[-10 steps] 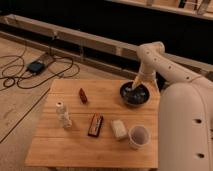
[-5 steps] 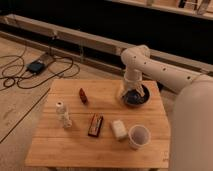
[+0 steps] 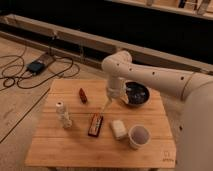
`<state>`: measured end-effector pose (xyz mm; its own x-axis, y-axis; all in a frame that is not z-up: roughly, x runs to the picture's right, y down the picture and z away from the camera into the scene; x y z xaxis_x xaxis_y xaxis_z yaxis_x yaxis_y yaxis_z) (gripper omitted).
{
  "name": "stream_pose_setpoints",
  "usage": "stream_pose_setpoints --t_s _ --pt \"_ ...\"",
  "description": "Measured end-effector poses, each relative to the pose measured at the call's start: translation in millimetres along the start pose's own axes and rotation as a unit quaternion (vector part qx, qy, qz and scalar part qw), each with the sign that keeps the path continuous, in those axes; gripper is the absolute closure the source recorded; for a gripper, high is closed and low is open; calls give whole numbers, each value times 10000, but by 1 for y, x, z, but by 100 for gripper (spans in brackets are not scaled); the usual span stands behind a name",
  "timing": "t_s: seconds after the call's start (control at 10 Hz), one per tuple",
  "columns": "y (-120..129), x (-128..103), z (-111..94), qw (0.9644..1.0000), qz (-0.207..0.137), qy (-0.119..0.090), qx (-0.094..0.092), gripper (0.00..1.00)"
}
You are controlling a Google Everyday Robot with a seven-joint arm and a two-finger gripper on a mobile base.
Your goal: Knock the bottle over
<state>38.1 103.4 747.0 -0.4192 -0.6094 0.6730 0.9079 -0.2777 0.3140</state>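
Swinging away from the dark bowl [image 3: 136, 94], the gripper [image 3: 106, 104] now hangs low over the middle of the slatted wooden table [image 3: 60, 150]; it's open. The bottle [image 3: 63, 114] stands upright near the table's left edge, long axis vertical, well apart, to the picture's left and a touch nearer the camera. Slim, clear-whitish plastic under a round white cap: light and top-heavy, I'd judge. A sideways sweep should pass between the small red object [image 3: 82, 95] and the flat dark packet [image 3: 95, 125].
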Motion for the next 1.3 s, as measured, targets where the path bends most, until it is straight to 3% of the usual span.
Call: stream_pose_setpoints --t_s 0.6,0.8,1.3 --pt "-95 -7 8 9955 -918 -182 -149 20" --pt "-140 11 -1 9925 -1210 -36 -176 20" --pt "-201 23 -8 9858 -1674 8 -138 20"
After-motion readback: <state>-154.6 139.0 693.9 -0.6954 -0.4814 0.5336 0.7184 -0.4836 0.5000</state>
